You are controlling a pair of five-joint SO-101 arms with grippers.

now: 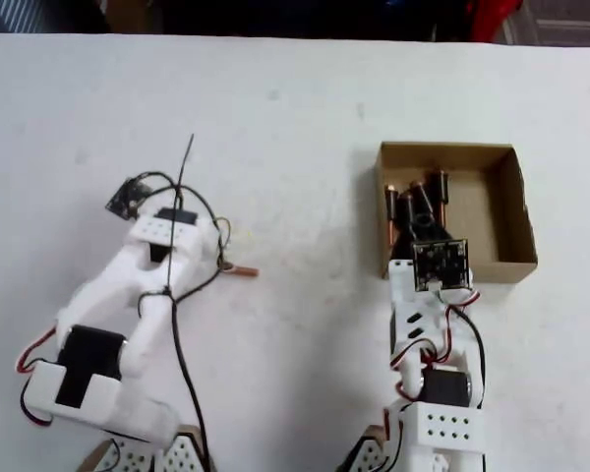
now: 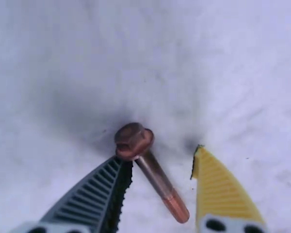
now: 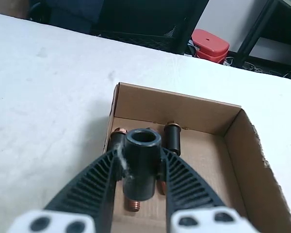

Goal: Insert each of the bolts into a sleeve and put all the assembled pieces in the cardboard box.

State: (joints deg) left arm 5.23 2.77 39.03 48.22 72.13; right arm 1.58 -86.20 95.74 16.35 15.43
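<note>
A copper bolt (image 2: 153, 174) lies on the white table between the fingers of my left gripper (image 2: 162, 159), which is open. Its hex head touches the grey finger (image 2: 99, 194), and the yellow finger (image 2: 216, 189) stands apart from it. From above, that bolt (image 1: 244, 270) pokes out beside the left gripper (image 1: 221, 258). My right gripper (image 3: 141, 156) is shut on a black sleeve (image 3: 141, 162), held upright over the cardboard box (image 3: 184, 109). The sleeve's top hole is open and a copper end shows below it. Sleeved bolts (image 3: 172, 137) lie in the box (image 1: 506, 221) near its far wall.
The box sits right of centre, with the right arm (image 1: 435, 324) leaning over its near wall. The left arm's black cable (image 1: 182, 177) trails up across the table. Wide bare table lies between the arms and beyond the box.
</note>
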